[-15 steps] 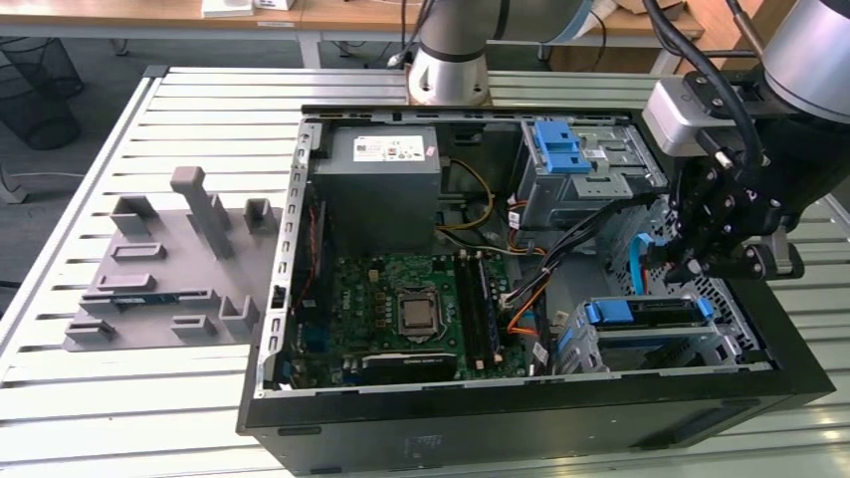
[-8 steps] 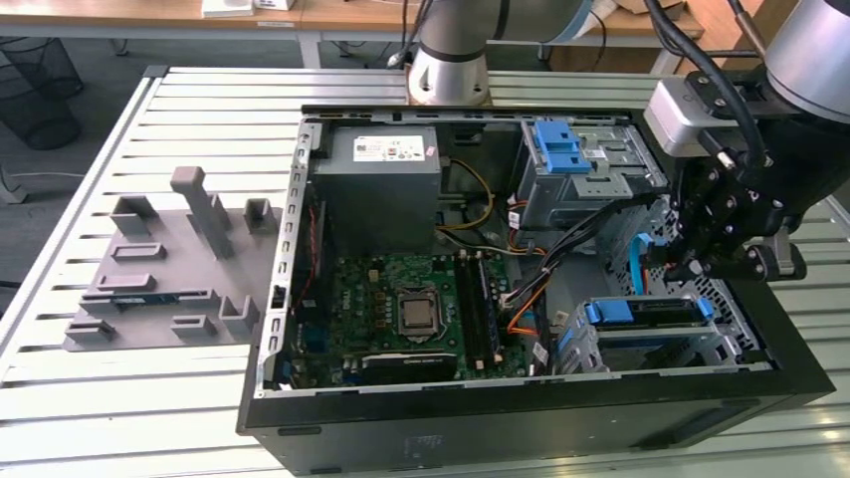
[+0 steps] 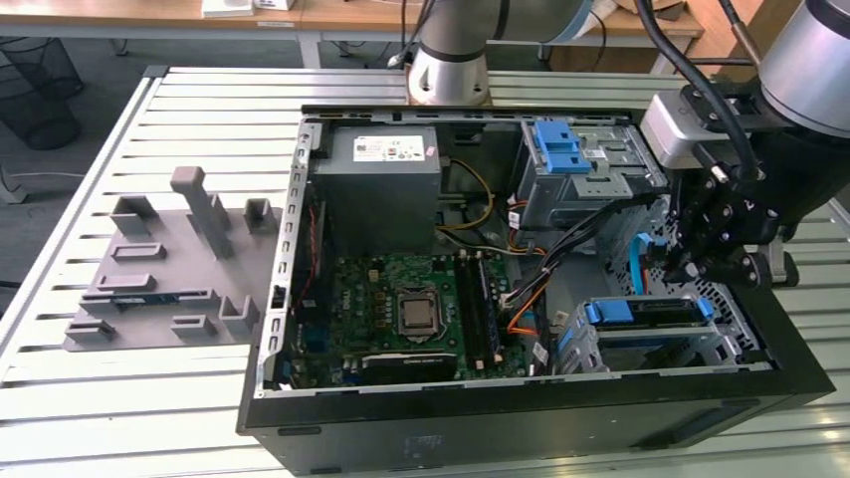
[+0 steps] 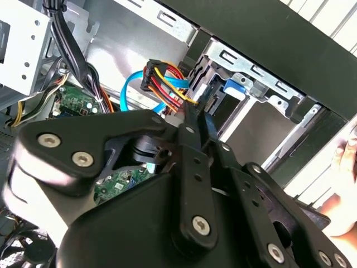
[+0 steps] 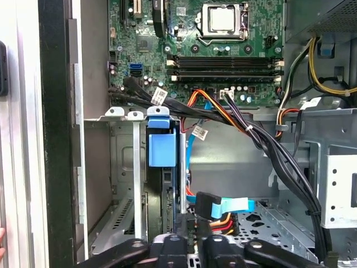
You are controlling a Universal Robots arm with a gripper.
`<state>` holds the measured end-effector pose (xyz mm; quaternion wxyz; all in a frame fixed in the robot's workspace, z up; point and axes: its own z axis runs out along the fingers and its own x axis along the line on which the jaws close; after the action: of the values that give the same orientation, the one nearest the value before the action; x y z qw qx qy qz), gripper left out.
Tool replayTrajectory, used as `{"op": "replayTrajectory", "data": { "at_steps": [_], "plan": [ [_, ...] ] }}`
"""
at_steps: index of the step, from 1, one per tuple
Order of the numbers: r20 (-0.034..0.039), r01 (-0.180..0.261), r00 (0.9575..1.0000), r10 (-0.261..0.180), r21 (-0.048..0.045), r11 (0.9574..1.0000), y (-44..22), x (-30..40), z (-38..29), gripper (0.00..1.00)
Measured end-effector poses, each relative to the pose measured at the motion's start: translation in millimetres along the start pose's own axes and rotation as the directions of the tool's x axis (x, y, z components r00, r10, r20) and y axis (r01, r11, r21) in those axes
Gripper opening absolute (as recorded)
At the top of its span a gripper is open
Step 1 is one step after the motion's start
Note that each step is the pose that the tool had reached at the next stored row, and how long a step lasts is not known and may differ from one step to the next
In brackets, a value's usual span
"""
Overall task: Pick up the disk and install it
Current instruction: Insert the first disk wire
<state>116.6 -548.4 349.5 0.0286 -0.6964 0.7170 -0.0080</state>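
The exterior view is showing an open computer case (image 3: 531, 418) lying on a slatted metal table (image 3: 80, 408), with the arm reaching in from the exterior view's right. Inside the case, the gray power supply (image 3: 385, 189) is sitting beside the green motherboard (image 3: 412, 309), and a metal drive cage (image 3: 724, 344) is standing in the corner nearest the arm. The disk (image 3: 647, 313), in its blue carrier, is sitting slotted in that cage; in the first wrist view it (image 5: 162, 167) is standing on edge between the cage's metal walls, its blue handle tab (image 5: 161, 142) facing the motherboard (image 5: 223, 50). The gripper (image 3: 691, 267) is hanging just above the cage, beside a blue data cable (image 3: 643, 261). In the first wrist view its fingertips (image 5: 189, 243) are sitting close together at the end of the disk away from the handle tab, next to a black connector (image 5: 205, 204) on a blue ribbon cable; whether they are pinching anything I cannot tell. In the second wrist view a person's hand (image 4: 345, 167) is resting at the case's outer edge.
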Motion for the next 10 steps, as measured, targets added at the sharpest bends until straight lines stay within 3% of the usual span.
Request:
{"op": "replayTrajectory", "data": {
  "at_steps": [2,10],
  "plan": [
    [0.0012,0.000,1.0000,0.000,0.0000,1.0000,0.0,0.0,0.1,0.16],
    [0.0017,0.000,1.0000,0.000,0.0000,1.0000,0.0,0.0,0.2,0.16]
  ]
}}
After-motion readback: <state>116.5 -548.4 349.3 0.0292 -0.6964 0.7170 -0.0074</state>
